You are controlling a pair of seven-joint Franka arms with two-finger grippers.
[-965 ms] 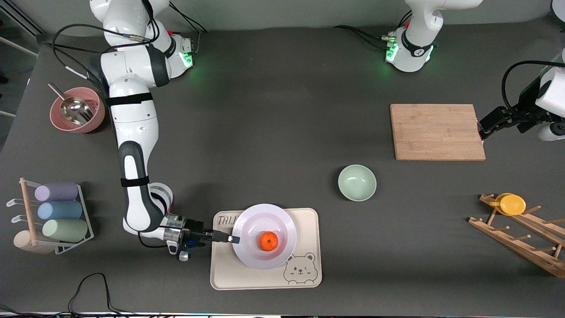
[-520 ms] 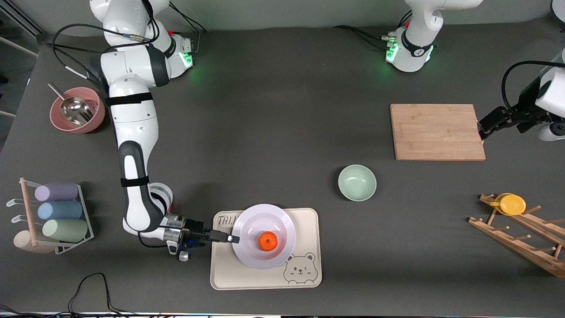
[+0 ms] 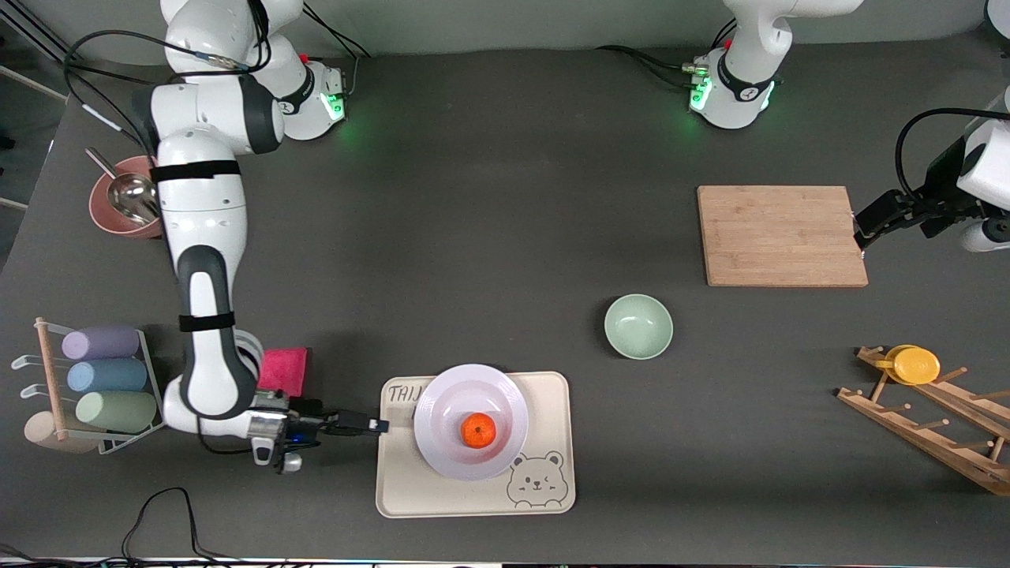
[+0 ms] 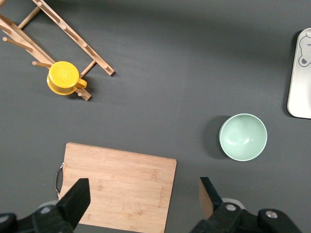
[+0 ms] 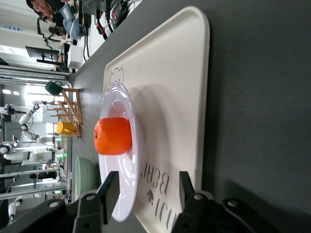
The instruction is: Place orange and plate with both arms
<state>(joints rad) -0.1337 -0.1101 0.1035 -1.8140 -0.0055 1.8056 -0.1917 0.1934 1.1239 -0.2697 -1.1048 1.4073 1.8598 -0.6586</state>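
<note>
The pale lavender plate (image 3: pixel 505 394) sits on the cream bear tray (image 3: pixel 552 442), with the orange (image 3: pixel 478 431) in its centre. My right gripper (image 3: pixel 380 426) is open and empty, low over the table at the tray's edge toward the right arm's end, just clear of the plate's rim. In the right wrist view the plate (image 5: pixel 116 97) and orange (image 5: pixel 113 136) lie just ahead of the open gripper (image 5: pixel 148 191). My left gripper (image 3: pixel 862 235) waits open and empty, raised by the cutting board's edge; the left wrist view shows it (image 4: pixel 142 199) over the board.
A mint-green bowl (image 3: pixel 638 326) stands between the tray and the wooden cutting board (image 3: pixel 781 235). A wooden rack with a yellow cup (image 3: pixel 915 364) is at the left arm's end. A pink bowl with a scoop (image 3: pixel 118 207), a cup rack (image 3: pixel 102 379) and a pink cloth (image 3: pixel 284 371) are at the right arm's end.
My right gripper has drawn back from the plate's rim toward the right arm's end, and its arm swung aside, uncovering the pink cloth. Plate, orange and left arm have not moved.
</note>
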